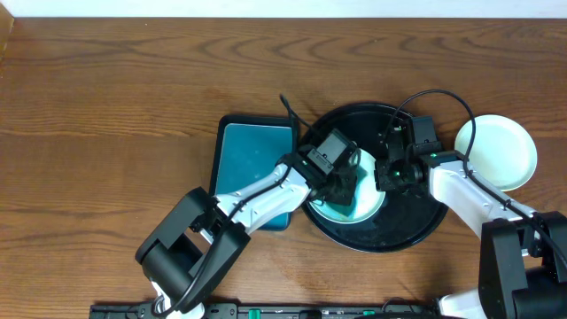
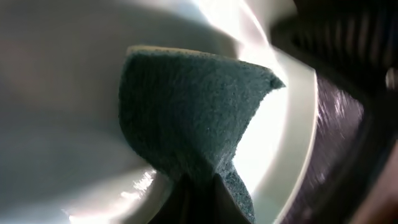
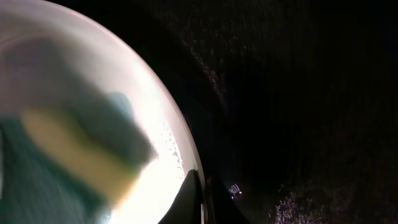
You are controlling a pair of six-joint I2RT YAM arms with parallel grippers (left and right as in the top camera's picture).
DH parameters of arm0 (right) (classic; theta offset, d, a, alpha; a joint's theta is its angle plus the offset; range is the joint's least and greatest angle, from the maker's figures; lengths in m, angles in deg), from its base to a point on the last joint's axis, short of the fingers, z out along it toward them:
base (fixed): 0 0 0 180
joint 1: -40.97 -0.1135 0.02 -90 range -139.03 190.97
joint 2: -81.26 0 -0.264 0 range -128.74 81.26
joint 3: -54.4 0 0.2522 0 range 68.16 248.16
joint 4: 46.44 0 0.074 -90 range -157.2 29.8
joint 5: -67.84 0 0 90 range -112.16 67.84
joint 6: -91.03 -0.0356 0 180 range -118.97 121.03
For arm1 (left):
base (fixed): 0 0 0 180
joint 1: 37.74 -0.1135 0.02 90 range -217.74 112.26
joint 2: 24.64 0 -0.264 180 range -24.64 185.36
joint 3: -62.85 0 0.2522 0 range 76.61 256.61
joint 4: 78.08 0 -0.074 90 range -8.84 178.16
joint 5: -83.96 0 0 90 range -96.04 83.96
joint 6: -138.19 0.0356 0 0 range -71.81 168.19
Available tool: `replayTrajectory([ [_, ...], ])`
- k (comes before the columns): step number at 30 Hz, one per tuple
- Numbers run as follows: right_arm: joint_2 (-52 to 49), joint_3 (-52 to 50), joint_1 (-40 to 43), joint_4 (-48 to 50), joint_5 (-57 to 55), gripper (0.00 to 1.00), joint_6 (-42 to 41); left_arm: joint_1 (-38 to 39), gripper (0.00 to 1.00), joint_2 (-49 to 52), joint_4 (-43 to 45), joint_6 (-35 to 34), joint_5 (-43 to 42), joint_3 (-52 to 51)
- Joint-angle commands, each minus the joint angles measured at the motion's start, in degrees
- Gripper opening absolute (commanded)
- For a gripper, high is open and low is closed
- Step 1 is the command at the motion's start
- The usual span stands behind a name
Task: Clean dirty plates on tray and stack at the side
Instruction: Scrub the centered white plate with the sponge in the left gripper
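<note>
**A:** Status?

**B:** Your left hand [image 1: 339, 186] is clenched on the sponge [image 2: 193, 118], with its scouring face against the mint plate [image 1: 370, 202]. Your right hand [image 1: 392, 173] is pinched on that plate's right rim, probably to steady it. The plate sits inside the black tray [image 1: 416, 229].

**A:** Progress?

**B:** Mid-scrub, by my read. One white plate [image 1: 496, 151] is out on the counter [image 1: 106, 106], just right of the tray, and looks done. I can't tell if another lies under it. No third plate shows.

**A:** What's left?

**B:** Finish this one, then stack it on the white plate. The teal tray [image 1: 252, 155] sits just left, not involved.
</note>
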Motion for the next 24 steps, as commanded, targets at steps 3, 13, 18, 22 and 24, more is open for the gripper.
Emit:
replayTrajectory([
  [3,0.4,-0.5,-0.4,0.0,0.1,0.01,0.7,0.8,0.08,1.7,-4.7,3.8,-6.5,-1.2],
  [13,0.4,-0.5,-0.4,0.0,0.1,0.01,0.7,0.7,0.07,1.7,-3.7,-0.8,19.3,-1.2],
  [18,0.4,-0.5,-0.4,0.0,0.1,0.01,0.7,0.7,0.07,1.7,0.9,-3.5,29.4,-1.2],
  [22,0.4,-0.5,-0.4,0.0,0.1,0.01,0.7,0.7,0.07,1.7,1.1,-7.5,36.7,-1.2],
  [24,0.4,-0.5,-0.4,0.0,0.1,0.01,0.7,0.7,0.07,1.6,1.1,-7.5,39.2,-1.1],
])
